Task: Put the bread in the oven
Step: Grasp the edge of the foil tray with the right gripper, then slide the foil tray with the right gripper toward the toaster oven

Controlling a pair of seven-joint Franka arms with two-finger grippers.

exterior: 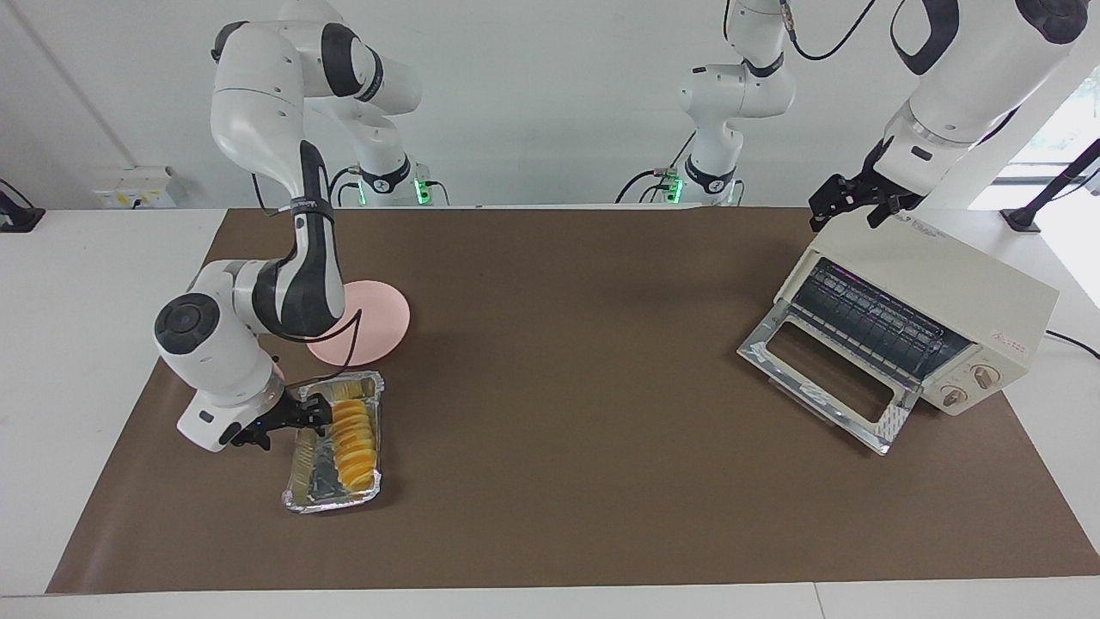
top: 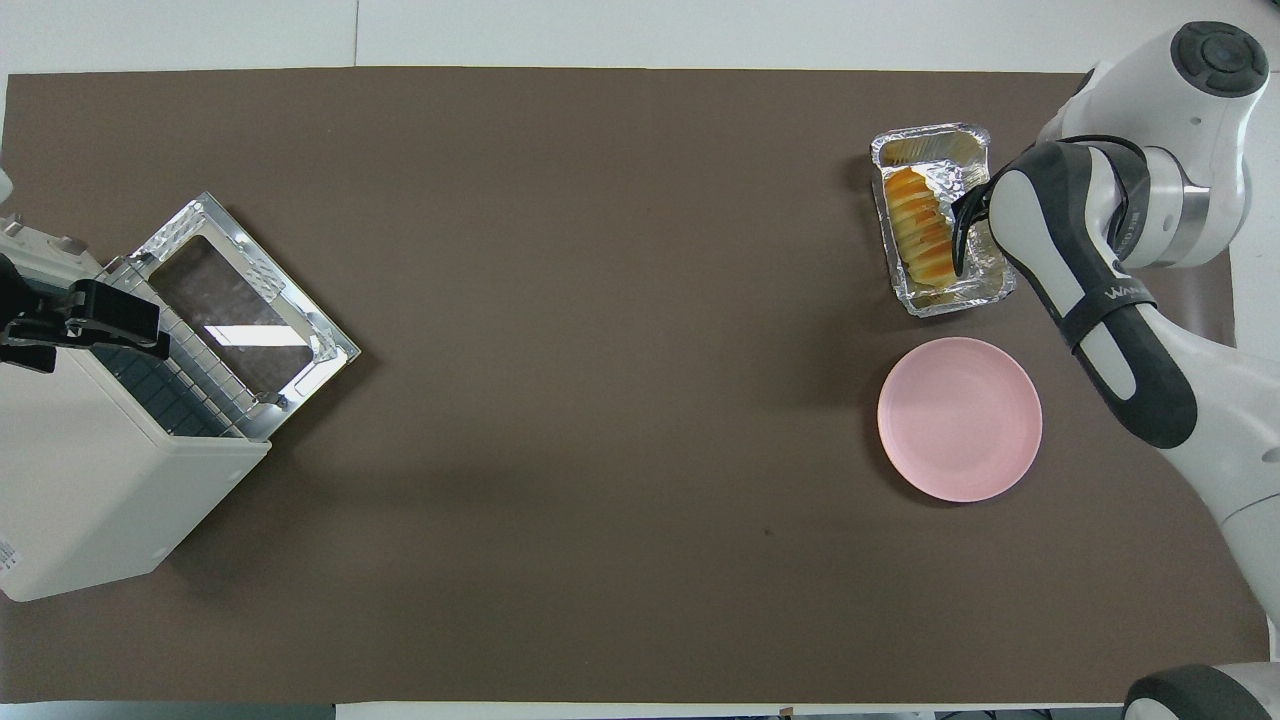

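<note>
Facing view puts my right gripper (exterior: 320, 414) low at the tray's rim, fingers beside the bread (exterior: 355, 438), grip unconfirmed. Its long axis runs crosswise to the fingers. My left gripper (exterior: 846, 202) waits above the open oven (exterior: 911, 318), fingers unclear.

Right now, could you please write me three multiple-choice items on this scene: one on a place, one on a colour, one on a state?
1. Where does the bread lie?
A. on the plate
B. in the foil tray
C. on the oven's rack

2. What colour is the plate?
A. pink
B. blue
C. green

3. How is the oven door?
A. shut
B. taken off
C. dropped open

Answers:
1 B: the loaf sits inside the crinkled tray, at the right gripper.
2 A: the round plate, nearer to the robots than the tray, is pink.
3 C: the door hangs down and the rack shows; the left gripper is over the oven's top.
</note>
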